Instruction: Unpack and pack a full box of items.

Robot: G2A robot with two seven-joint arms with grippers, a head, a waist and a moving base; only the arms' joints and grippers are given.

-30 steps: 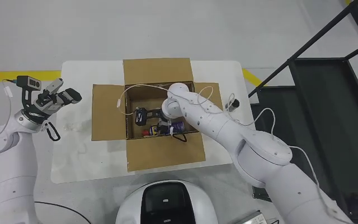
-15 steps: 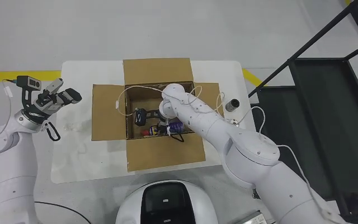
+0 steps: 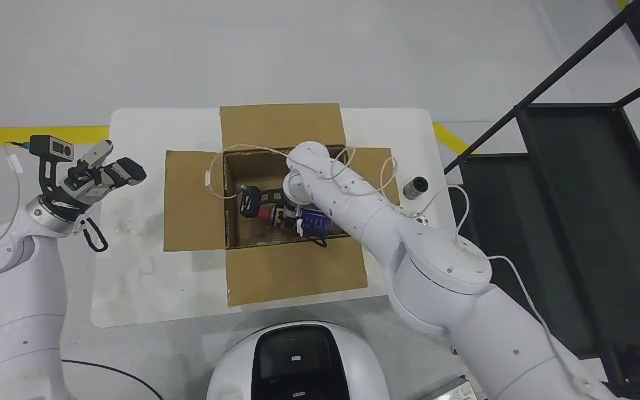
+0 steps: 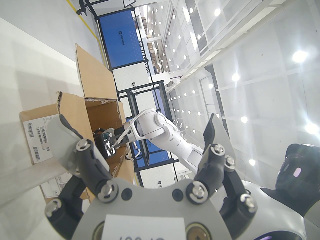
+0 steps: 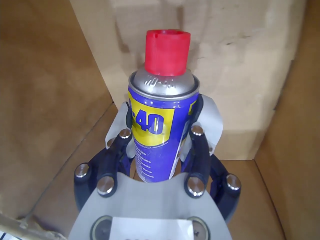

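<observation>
An open cardboard box [image 3: 195, 200] stands in the middle of the white table [image 3: 130, 270]. My right gripper [image 3: 268, 205] is inside it, shut on a blue and yellow spray can [image 5: 155, 118] with a red cap [image 5: 167, 51]. In the right wrist view the fingers [image 5: 197, 136] clamp the can's sides, and the box's brown walls surround it. The left wrist view has the box [image 4: 100, 96] with the right arm reaching into it. My left gripper [image 3: 118, 170] hovers open over the table's left edge, holding nothing.
A small dark cylinder [image 3: 416, 186] stands on the table right of the box. A white cable [image 3: 240, 157] loops over the box. A dark metal frame [image 3: 560, 150] stands at the right.
The right arm's wrist has shifted slightly toward the far side of the box, and its gripper has closed on the can. The left arm has not moved.
</observation>
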